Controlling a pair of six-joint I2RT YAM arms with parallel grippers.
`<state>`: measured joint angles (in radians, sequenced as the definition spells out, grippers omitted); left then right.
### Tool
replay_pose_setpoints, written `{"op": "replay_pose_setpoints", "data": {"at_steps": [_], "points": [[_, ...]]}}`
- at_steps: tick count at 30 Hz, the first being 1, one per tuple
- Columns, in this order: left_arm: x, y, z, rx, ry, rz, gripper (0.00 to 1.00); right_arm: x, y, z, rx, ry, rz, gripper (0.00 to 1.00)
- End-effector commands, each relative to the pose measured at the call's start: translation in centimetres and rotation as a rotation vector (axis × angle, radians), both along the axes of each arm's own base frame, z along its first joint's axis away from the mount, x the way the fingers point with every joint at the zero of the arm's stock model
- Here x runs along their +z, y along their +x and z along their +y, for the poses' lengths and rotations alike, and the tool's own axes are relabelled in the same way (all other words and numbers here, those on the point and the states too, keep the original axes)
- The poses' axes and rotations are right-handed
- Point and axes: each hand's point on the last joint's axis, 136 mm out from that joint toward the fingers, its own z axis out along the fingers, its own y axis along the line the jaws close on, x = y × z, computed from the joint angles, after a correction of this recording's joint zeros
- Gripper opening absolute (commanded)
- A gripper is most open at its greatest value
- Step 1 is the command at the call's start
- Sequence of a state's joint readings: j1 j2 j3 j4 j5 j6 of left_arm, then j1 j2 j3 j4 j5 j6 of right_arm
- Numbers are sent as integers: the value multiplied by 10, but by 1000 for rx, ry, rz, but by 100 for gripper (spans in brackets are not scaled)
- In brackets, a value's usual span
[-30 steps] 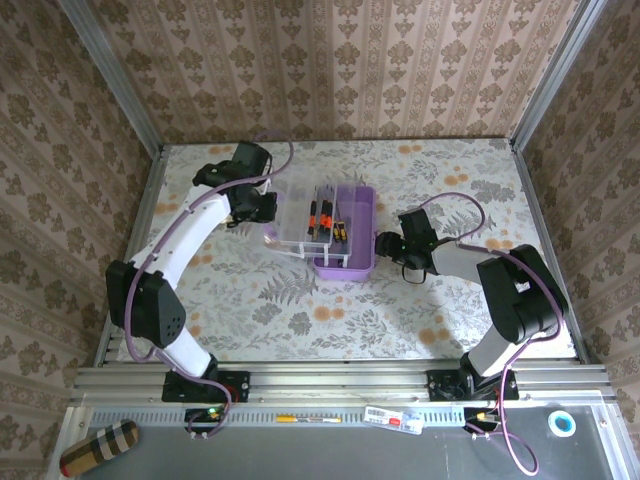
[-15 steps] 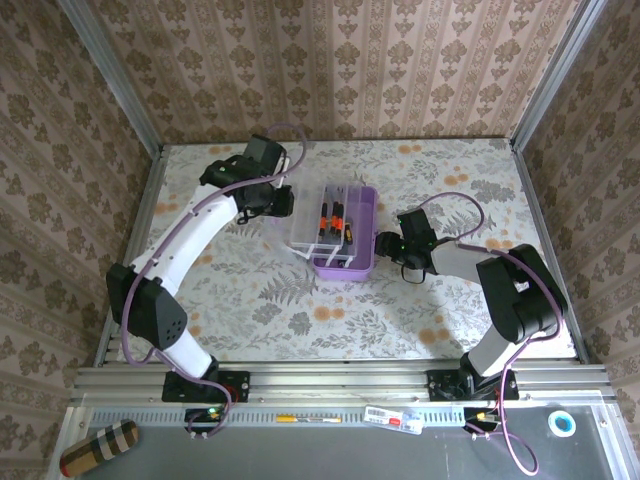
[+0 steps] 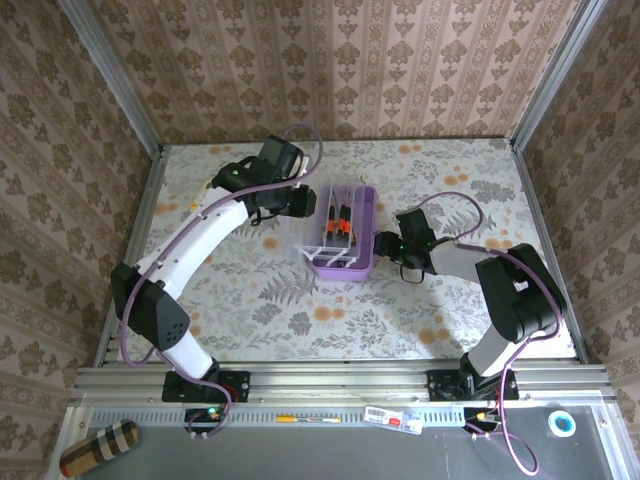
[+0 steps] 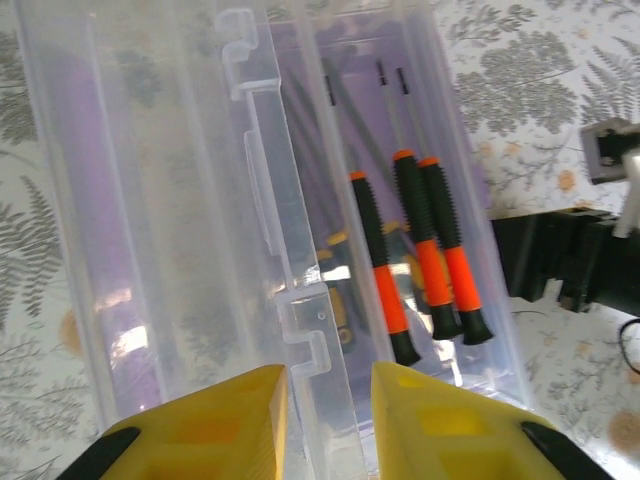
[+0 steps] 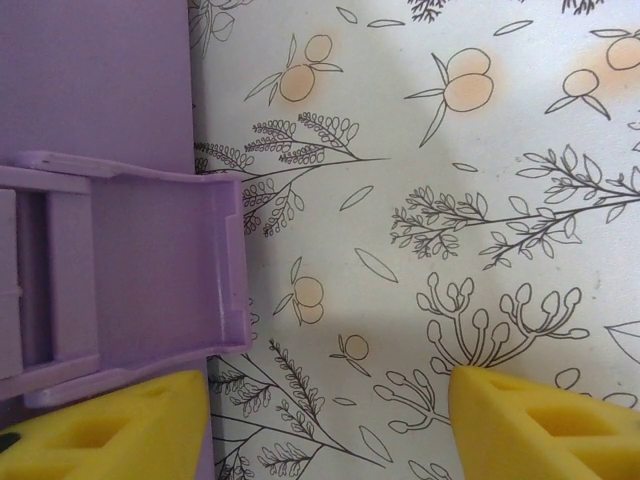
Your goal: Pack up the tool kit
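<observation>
The purple case (image 3: pixel 358 265) of the tool kit sits mid-table with orange-and-black screwdrivers (image 3: pixel 336 222) inside. Its clear lid (image 3: pixel 308 226) stands tilted over the case's left side. My left gripper (image 3: pixel 299 205) is at the lid's free edge. In the left wrist view the lid's latch rim (image 4: pixel 300 330) stands between the fingers of the left gripper (image 4: pixel 330 420), with a gap on the right side, and the screwdrivers (image 4: pixel 430 260) show through the plastic. My right gripper (image 3: pixel 385 243) is open at the case's right side. Its wrist view has the right gripper (image 5: pixel 330 420) wide over the cloth, left finger beside the purple handle (image 5: pixel 150 270).
A floral cloth (image 3: pixel 440 170) covers the table, with open room behind and in front of the case. Metal frame posts and patterned walls close in the left, right and back sides. The black body of the right arm (image 4: pixel 560 265) lies just right of the case.
The lid has swung from a raised tilt on the left further up and over toward the case. My left gripper followed it to the right and its jaws have parted. The right arm stayed still.
</observation>
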<state>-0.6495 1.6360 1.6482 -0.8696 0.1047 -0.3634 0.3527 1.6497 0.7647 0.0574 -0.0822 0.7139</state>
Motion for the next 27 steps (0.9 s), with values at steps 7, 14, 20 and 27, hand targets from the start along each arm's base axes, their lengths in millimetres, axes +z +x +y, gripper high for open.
{"op": "replay_pose_setpoints", "data": {"at_steps": [7, 14, 20, 27], "points": [[-11, -10, -27, -45, -27, 76, 30, 0, -5, 29, 72, 72, 7, 66], [-15, -13, -48, -73, -75, 102, 33, 2, -4, 29, 76, 70, -3, 67], [-15, -21, -70, -129, -145, 138, 36, 4, -3, 28, 74, 63, -9, 67], [-9, -21, -76, -146, -167, 128, 49, 6, -4, 25, 65, 50, -17, 68]]}}
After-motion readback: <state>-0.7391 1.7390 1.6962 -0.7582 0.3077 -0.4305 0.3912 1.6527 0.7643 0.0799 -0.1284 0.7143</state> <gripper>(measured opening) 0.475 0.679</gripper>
